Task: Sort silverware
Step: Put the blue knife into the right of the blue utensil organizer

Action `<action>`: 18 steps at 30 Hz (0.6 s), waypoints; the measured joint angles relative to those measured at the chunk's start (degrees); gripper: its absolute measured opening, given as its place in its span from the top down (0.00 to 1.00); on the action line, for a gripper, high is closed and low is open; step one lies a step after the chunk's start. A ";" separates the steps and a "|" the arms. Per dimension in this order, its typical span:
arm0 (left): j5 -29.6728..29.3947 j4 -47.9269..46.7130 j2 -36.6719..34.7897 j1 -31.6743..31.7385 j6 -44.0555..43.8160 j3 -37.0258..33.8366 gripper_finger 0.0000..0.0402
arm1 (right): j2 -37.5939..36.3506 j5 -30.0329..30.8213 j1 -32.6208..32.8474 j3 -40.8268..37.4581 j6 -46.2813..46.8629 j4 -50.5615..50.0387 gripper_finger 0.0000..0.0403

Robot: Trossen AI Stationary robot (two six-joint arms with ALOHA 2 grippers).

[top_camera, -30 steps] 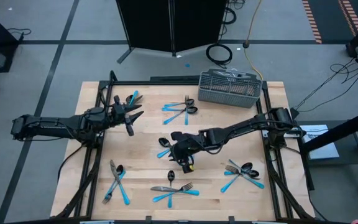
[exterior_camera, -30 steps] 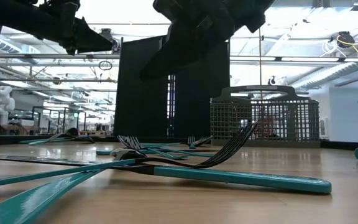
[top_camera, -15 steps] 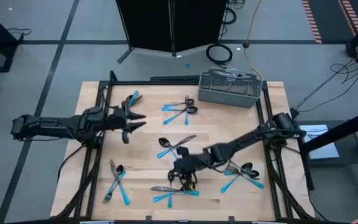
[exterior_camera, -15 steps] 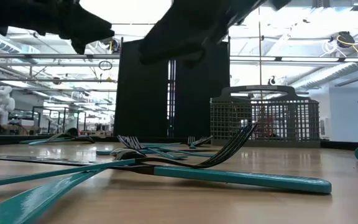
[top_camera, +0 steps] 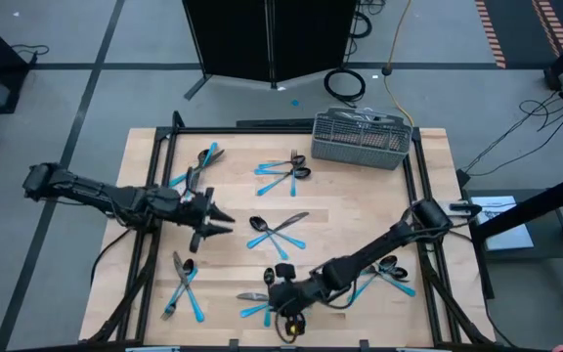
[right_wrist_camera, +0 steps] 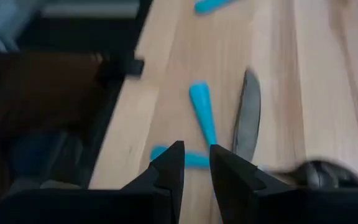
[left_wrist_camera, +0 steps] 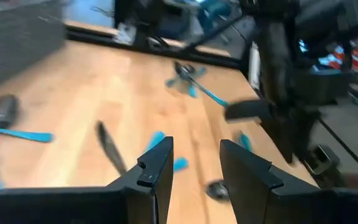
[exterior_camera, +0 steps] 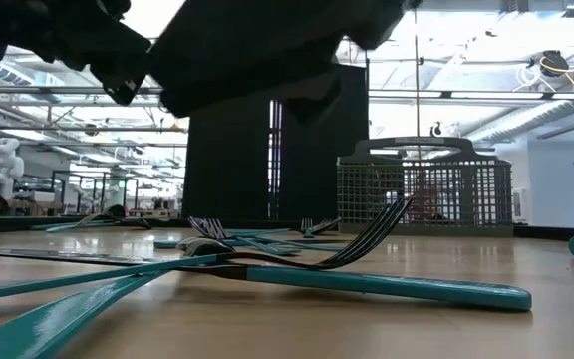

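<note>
The silverware (top_camera: 279,232) lies in loose clusters across the wooden tabletop (top_camera: 335,205): one near the centre, one by the grey mesh basket (top_camera: 361,140) at the far edge, others at the near left, near middle and near right. In the low view a fork with a light-blue handle (exterior_camera: 367,261) lies close to the lens, and the dark arms overhead are cut off by the frame's upper edge, so their tips cannot be made out there.

The right pincer (top_camera: 286,301) sits low over the near-middle cluster, and from above its dark body hides part of that pile. Its wrist view shows the fingers (right_wrist_camera: 169,167) narrowly parted with nothing between them, a knife blade (right_wrist_camera: 247,117) and blue handle ends (right_wrist_camera: 202,112) blurred just beyond.

The left pincer (top_camera: 213,217) hovers left of the centre cluster. Its fingers (left_wrist_camera: 157,168) stand moderately apart and empty; the cutlery ahead is too smeared to tell piece from piece.
</note>
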 joint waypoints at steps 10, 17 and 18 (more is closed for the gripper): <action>-1.97 2.19 6.28 -6.55 0.02 0.00 0.68 | 0.13 4.32 -0.27 7.57 19.97 -26.55 0.82; -2.08 2.25 9.27 -7.95 0.47 0.00 0.68 | -1.45 4.73 -1.17 7.63 43.04 -31.04 0.82; -2.08 2.27 9.58 -7.95 0.47 0.00 0.68 | -1.40 4.27 -1.05 7.63 44.62 -30.86 0.82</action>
